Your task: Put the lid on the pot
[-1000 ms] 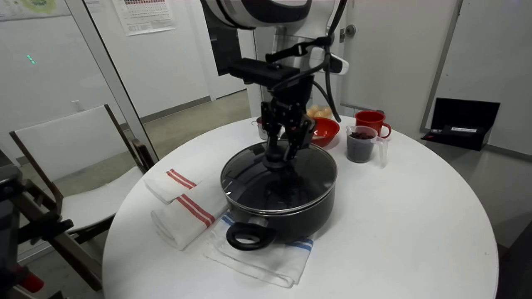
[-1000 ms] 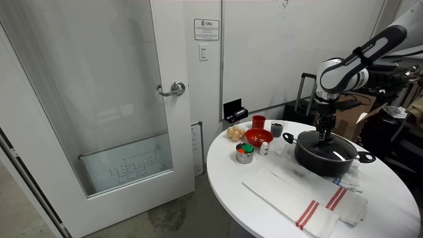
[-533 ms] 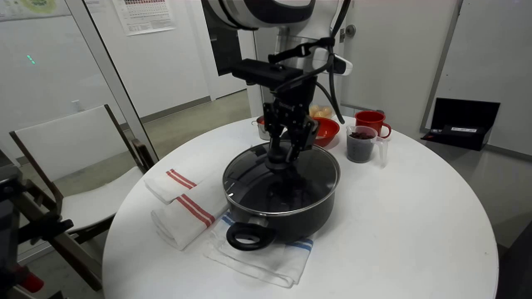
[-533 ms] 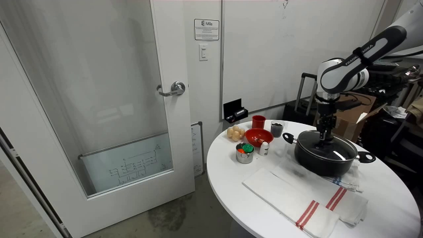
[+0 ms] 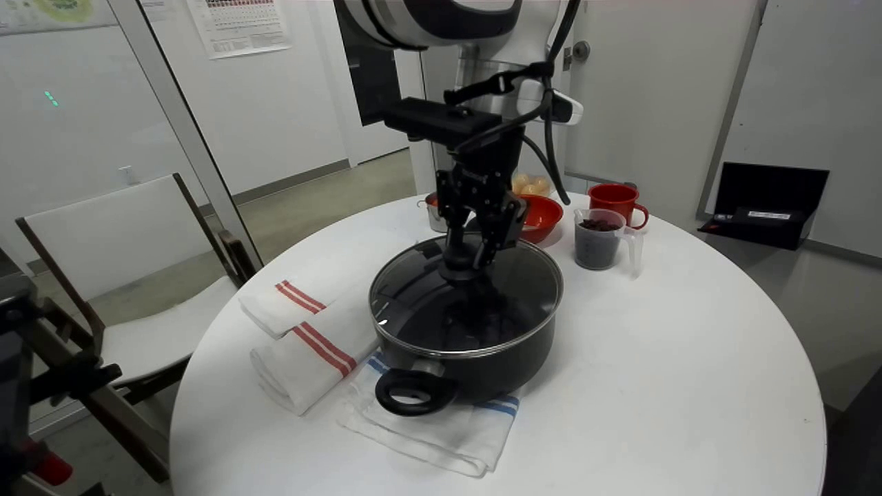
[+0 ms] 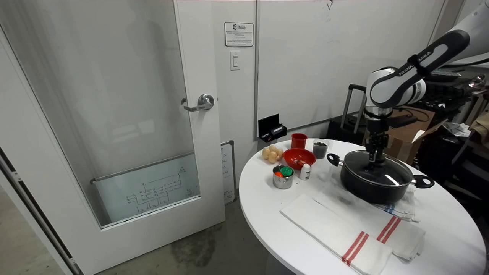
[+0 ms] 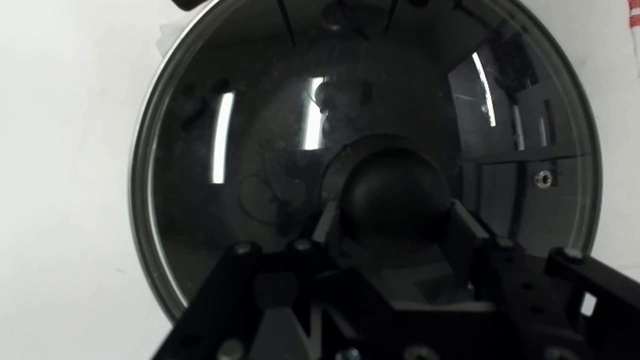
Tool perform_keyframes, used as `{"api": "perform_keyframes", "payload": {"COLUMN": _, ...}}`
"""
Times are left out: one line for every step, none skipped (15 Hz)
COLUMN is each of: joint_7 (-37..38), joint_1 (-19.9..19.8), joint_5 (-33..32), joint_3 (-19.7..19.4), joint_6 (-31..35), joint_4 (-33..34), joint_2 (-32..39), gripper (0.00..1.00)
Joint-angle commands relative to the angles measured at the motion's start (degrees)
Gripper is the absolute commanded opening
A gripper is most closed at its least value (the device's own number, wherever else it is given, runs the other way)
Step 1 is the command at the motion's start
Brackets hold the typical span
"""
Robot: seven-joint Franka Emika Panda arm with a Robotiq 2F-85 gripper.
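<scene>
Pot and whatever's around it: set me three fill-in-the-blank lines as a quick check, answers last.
The gripper holds the ____ by its knob, over the pot.
The towel under the pot has ____ stripes.
The mug beside the clear measuring cup is ____.
Missing words: lid; blue; red.
</scene>
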Motion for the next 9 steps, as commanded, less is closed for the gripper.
{"api": "perform_keyframes", "payload": {"joint_7": -0.19, "joint_1": 0.51, "joint_5": 1.17, "joint_3": 0.15, "joint_6": -0.95, "joint_4": 1.45, "joint_2": 0.51, "gripper": 0.25}}
{"api": "perform_keyframes", "payload": {"joint_7": -0.2, "joint_1": 0.62, "joint_5": 1.16, "joint_3": 0.23, "joint_6": -0.95, "joint_4": 1.5, "joint_2": 0.64, "gripper": 0.25}}
{"api": "perform_keyframes", "payload": {"joint_7": -0.21, "joint_1": 0.73, "joint_5": 1.14, "joint_3": 0.29, "joint_6": -0.96, "joint_4": 1.56, "joint_2": 0.8, "gripper": 0.25}}
{"api": "perform_keyframes", "payload": {"joint_7": -0.21, "joint_1": 0.8, "joint_5": 1.12, "joint_3": 0.29, "joint_6": -0.98, "joint_4": 1.69, "joint_2": 0.94, "gripper": 0.25}}
{"api": "perform_keyframes", "payload": {"joint_7": -0.23, "joint_1": 0.78, "joint_5": 1.12, "joint_3": 0.27, "joint_6": -1.03, "joint_4": 1.81, "joint_2": 1.0, "gripper": 0.25}}
{"api": "perform_keyframes", "payload": {"joint_7": -0.25, "joint_1": 0.72, "joint_5": 1.16, "joint_3": 0.27, "joint_6": -1.11, "joint_4": 1.86, "joint_2": 1.05, "gripper": 0.25}}
{"api": "perform_keyframes", "payload": {"joint_7": -0.27, "joint_1": 0.69, "joint_5": 1.16, "joint_3": 0.25, "joint_6": -1.11, "joint_4": 1.85, "joint_2": 1.02, "gripper": 0.25}}
{"api": "perform_keyframes", "payload": {"joint_7": -0.26, "joint_1": 0.64, "joint_5": 1.23, "joint_3": 0.27, "joint_6": -1.03, "joint_4": 1.78, "joint_2": 0.94, "gripper": 0.25}}
{"api": "perform_keyframes", "payload": {"joint_7": -0.22, "joint_1": 0.61, "joint_5": 1.29, "joint_3": 0.29, "joint_6": -1.0, "joint_4": 1.61, "joint_2": 0.75, "gripper": 0.27}}
